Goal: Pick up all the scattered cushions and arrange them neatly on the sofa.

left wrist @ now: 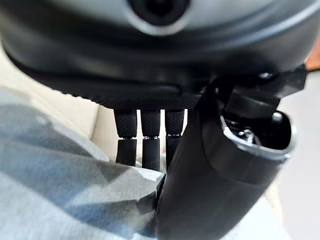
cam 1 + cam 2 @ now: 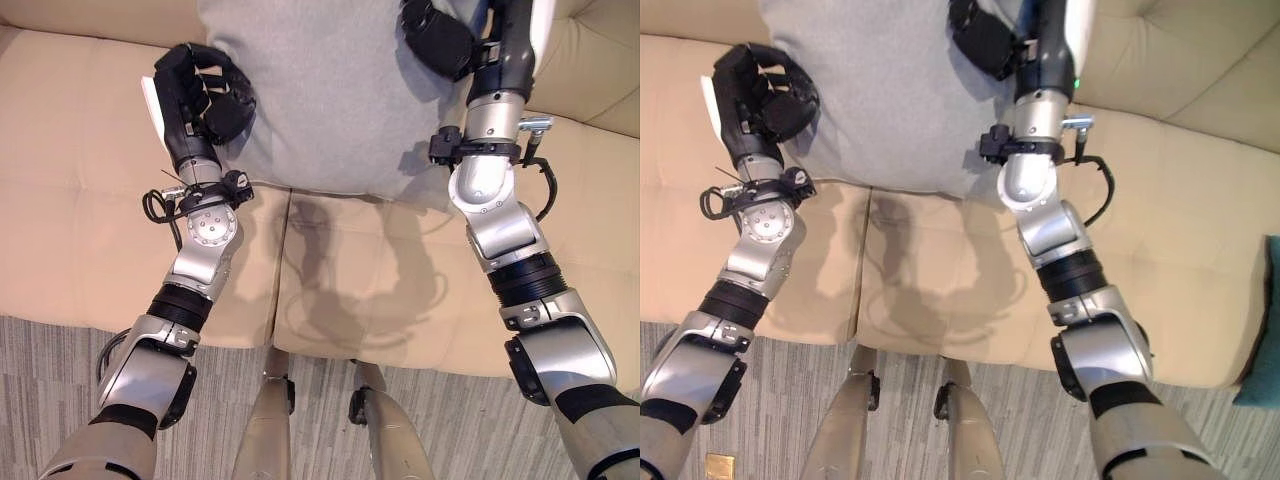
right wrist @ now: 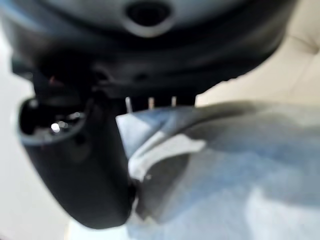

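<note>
In the left eye view, a big grey cushion [image 2: 320,95] made of soft, plain cloth is held up over a cream sofa [image 2: 80,200]. The sofa looks smooth like leather, with puffy seat pads and a seam running down between two of them. The left hand [image 2: 205,95] is dark and its fingers are curled on the cushion's left edge. The right hand [image 2: 440,40] is on the cushion's right side near the top, and it looks bent over the cloth. Below the sofa is a grey floor [image 2: 60,350] with thin stripes, like carpet. In the right eye view, the same cushion is held in the air by both hands, with its bottom edge above the seat. A blue-green thing [image 2: 1262,320] peeks in at the far right edge, beside the sofa, and I cannot tell what it is. A small yellow-brown square [image 2: 720,466] lies on the floor at the bottom left. In the left wrist view, the left hand's fingers [image 1: 142,137] go down behind a fold of the grey cloth and the thick thumb presses on the front, so the hand pinches the cushion. In the right wrist view, the right hand's thumb [image 3: 75,165] squeezes a bunched corner of the cushion, with folds of cloth sticking out. No words can be read anywhere.
</note>
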Controlling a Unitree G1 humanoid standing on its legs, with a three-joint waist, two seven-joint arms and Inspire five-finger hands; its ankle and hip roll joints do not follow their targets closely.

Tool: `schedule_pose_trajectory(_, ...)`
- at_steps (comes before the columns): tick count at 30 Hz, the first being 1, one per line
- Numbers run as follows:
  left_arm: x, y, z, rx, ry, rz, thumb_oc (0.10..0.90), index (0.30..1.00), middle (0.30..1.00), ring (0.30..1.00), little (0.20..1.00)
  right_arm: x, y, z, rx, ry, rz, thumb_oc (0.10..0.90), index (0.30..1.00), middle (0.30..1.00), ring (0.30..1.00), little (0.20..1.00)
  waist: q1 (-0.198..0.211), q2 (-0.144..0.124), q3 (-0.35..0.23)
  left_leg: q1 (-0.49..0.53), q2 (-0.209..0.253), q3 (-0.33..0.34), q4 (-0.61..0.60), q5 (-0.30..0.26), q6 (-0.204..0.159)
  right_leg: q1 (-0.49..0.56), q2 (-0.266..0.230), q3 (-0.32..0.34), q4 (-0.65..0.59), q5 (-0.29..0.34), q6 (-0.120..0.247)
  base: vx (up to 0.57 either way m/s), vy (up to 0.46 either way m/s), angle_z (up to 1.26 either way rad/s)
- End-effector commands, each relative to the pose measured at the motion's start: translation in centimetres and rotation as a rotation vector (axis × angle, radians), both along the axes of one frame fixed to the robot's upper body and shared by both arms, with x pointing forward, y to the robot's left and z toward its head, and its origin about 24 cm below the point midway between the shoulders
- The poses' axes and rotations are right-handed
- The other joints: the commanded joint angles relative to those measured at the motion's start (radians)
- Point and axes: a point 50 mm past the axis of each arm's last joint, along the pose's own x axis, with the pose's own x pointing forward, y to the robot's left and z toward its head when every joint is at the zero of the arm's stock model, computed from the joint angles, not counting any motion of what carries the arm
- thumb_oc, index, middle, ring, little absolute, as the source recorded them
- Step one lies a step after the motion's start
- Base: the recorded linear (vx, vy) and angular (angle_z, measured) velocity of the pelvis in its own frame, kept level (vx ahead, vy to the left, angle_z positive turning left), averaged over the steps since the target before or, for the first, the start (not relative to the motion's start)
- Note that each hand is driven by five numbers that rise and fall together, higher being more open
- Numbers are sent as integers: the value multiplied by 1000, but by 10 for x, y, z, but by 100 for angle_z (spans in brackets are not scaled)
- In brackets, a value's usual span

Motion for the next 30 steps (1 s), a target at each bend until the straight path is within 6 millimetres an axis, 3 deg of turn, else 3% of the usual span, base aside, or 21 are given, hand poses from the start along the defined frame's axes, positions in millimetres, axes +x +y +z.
schedule_pose_trajectory(1,-73,-49,89,110,-631,-145,400,300,300,300,300,-69,35,48,-38,-485,169,400,300,300,300,300,-28,-14,-176,37,-9,45,1,-126,-54,-49,-81,9,4,-35,114,0,0,0)
schedule_pose_trajectory(5,-100,-48,91,68,-770,-134,400,300,300,300,300,-94,39,48,-54,-615,189,400,300,300,300,300,-30,-8,-185,14,-13,45,1,-115,-51,-76,-86,10,4,-23,114,-25,15,-3)
schedule_pose_trajectory(12,-97,-53,96,101,-771,-94,400,300,300,300,300,-91,40,52,-81,-621,149,400,300,300,300,300,-32,-3,-204,-9,-17,43,1,-114,-50,-100,-90,11,4,-20,117,-2,6,-2)
schedule_pose_trajectory(16,-67,-60,94,145,-627,-79,400,300,300,300,300,-65,34,57,-77,-521,41,400,300,300,300,300,-34,-4,-214,-10,-14,39,1,-122,-51,-99,-90,8,4,-25,119,10,-1,-9)
schedule_pose_trajectory(18,-42,-61,91,190,-501,-65,400,300,300,300,300,-40,27,59,-82,-407,-41,400,300,300,300,300,-37,-9,-214,-13,-16,38,1,-119,-50,-101,-92,6,4,-23,118,-4,0,62)
schedule_pose_trajectory(20,-8,-60,89,258,-321,-30,400,300,300,300,300,-2,19,52,-96,-205,-138,400,300,300,300,300,-40,-13,-206,-13,-19,36,1,-114,-50,-99,-90,5,4,-17,115,-13,-2,5)
schedule_pose_trajectory(22,3,-58,89,247,-257,-52,400,300,300,300,300,16,14,49,-110,-86,-173,400,300,300,300,300,-39,-13,-188,-12,-19,36,1,-108,-51,-97,-91,2,4,-12,116,-26,-3,-13)
schedule_pose_trajectory(23,7,-58,81,208,-220,-100,400,300,300,300,300,23,14,44,-119,-20,-163,596,594,594,594,594,-39,-12,-177,-8,-19,37,1,-107,-51,-93,-90,1,4,-12,115,0,0,0)
schedule_pose_trajectory(24,8,-58,77,203,-203,-117,696,745,745,745,745,25,13,41,-123,-1,-168,800,900,900,900,900,-37,-13,-172,-6,-19,39,1,-108,-50,-90,-90,1,4,-13,115,-5,-7,4)
schedule_pose_trajectory(25,8,-58,76,202,-202,-117,696,745,745,745,745,25,13,40,-123,0,-168,800,900,900,900,900,-37,-13,-172,-5,-19,39,1,-108,-50,-90,-90,1,4,-13,115,0,0,0)
schedule_pose_trajectory(26,9,-59,68,200,-178,-143,800,900,900,900,900,28,12,35,-138,32,-165,800,900,900,900,900,-37,-13,-169,-1,-19,39,1,-107,-51,-85,-89,-1,4,-13,115,2,-5,5)
schedule_pose_trajectory(27,9,-59,68,200,-177,-143,800,900,900,900,900,28,12,35,-138,33,-164,800,900,900,900,900,-37,-13,-169,0,-19,39,1,-107,-51,-85,-89,-1,4,-13,115,0,0,0)
schedule_pose_trajectory(30,11,-58,42,165,-113,-191,800,900,900,900,900,31,7,24,-142,78,-151,800,900,900,900,900,-35,-14,-165,7,-19,41,1,-107,-52,-78,-90,-5,4,-12,114,-1,-3,-2)
